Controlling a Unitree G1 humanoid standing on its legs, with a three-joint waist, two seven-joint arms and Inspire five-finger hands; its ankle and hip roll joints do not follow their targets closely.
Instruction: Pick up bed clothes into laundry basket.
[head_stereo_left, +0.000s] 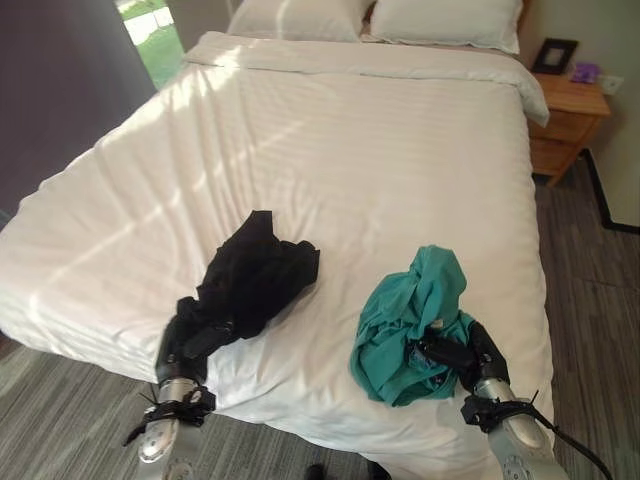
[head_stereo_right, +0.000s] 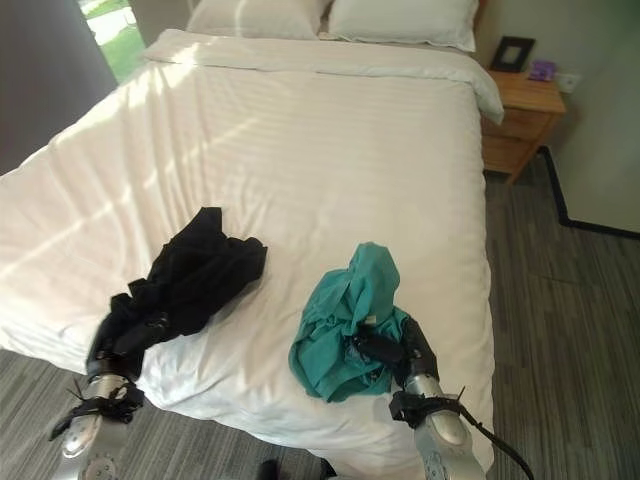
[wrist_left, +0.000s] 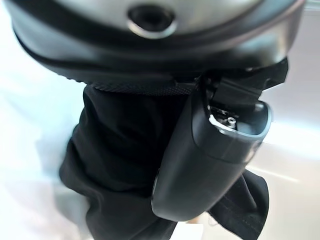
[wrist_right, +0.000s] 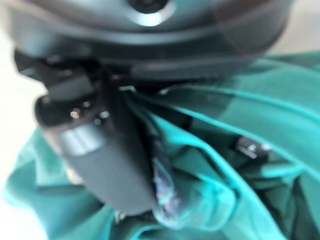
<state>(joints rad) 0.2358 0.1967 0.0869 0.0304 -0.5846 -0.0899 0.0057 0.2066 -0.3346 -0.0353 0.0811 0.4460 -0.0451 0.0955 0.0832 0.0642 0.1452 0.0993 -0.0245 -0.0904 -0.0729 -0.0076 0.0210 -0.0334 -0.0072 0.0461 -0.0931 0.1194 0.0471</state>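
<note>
My left hand (head_stereo_left: 190, 335) was curled into the near end of the black garment (head_stereo_left: 258, 272), thumb pressed over soft, matte, crumpled cloth; my left wrist view showed the dark fabric bunched against the palm. My right hand (head_stereo_left: 462, 355) was closed on the teal garment (head_stereo_left: 410, 320), its fingers sunk in folds of smooth, thin cloth heaped into a loose peaked mound. Both garments lay on the bed (head_stereo_left: 330, 140) near its foot edge, the black one to the left, the teal one to the right, set apart with bare sheet between them. The bedding was white with faint woven stripes, lightly wrinkled, and lit by a band of sunlight. I counted two garments, two white pillows (head_stereo_left: 440, 20) at the head, and one wooden nightstand (head_stereo_left: 565, 120) beside the bed, bearing a dark picture frame (head_stereo_left: 555, 55) and a small purple object (head_stereo_left: 585, 72). The floor (head_stereo_left: 590, 300) was grey streaked carpet.
</note>
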